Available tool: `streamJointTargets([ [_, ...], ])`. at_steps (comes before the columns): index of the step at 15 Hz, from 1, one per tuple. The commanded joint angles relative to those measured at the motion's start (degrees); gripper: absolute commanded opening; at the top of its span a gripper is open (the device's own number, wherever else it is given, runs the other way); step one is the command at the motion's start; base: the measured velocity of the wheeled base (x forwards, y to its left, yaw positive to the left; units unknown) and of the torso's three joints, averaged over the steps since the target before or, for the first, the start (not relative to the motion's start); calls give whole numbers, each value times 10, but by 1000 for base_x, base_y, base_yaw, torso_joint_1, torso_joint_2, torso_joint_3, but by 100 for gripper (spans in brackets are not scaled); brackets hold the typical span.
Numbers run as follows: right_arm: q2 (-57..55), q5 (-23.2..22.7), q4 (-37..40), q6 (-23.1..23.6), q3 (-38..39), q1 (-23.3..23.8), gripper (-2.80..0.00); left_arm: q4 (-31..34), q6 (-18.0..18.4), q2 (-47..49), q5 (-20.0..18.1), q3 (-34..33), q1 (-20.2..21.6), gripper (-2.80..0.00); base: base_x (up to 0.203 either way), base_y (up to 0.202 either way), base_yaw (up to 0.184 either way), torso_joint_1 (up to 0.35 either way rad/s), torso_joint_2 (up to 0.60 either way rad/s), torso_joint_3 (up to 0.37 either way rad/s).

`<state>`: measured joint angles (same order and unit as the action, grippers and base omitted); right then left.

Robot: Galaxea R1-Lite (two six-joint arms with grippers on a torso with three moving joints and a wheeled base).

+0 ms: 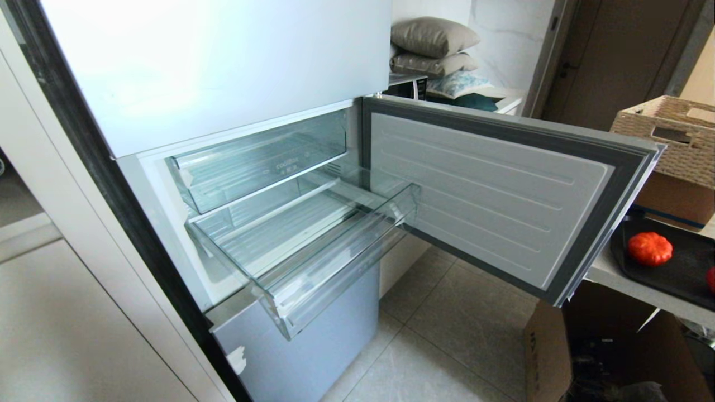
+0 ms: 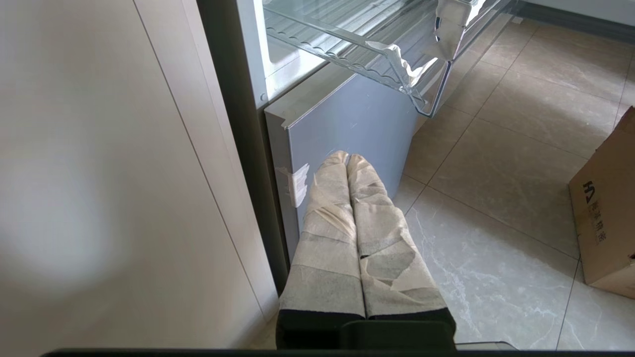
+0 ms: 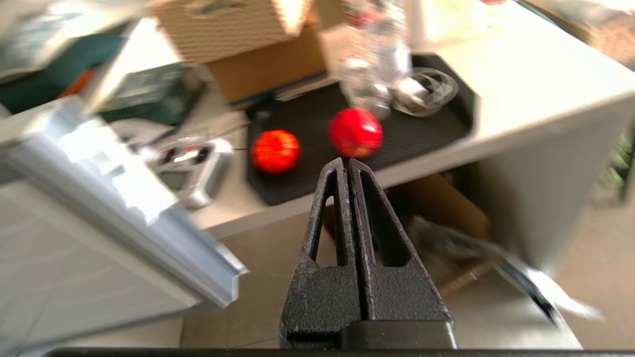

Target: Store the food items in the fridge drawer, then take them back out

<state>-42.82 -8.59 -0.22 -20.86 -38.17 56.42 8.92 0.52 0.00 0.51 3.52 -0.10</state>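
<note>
You've got the clear plastic drawer (image 1: 313, 262) pulled out w/ nothing in it, ribbed floor, thick front lip; shallower upper drawer (image 1: 257, 162) sits above. Fridge door (image 1: 491, 195) is swung wide, its inner panel ribbed. Ribbed pumpkin (image 3: 275, 151) & smooth apple (image 3: 355, 133) lie side by side, apart, on the black textured tray (image 3: 436, 124) on the white surface (image 3: 536, 84). Right gripper (image 3: 346, 166): jaws clenched, empty, short of the tray. Left gripper (image 2: 347, 159), tape-wrapped, jaws pressed together, hangs near the grey lower fridge panel (image 2: 357, 119).

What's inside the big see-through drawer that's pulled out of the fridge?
Nothing. The drawer shows only its ribbed floor. Its very back, under the upper drawer, is hard to see.
</note>
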Motion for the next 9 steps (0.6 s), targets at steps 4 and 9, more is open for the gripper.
streamJointTargets([
  [4,-194,-107,-99,0,0,199,-280,0,0,1,0,0,0,-280,0,0,0,0,0,0],
  [9,-298,-137,-195,25,12,215,0,0,0,1,0,0,0,-280,0,0,0,0,0,0],
])
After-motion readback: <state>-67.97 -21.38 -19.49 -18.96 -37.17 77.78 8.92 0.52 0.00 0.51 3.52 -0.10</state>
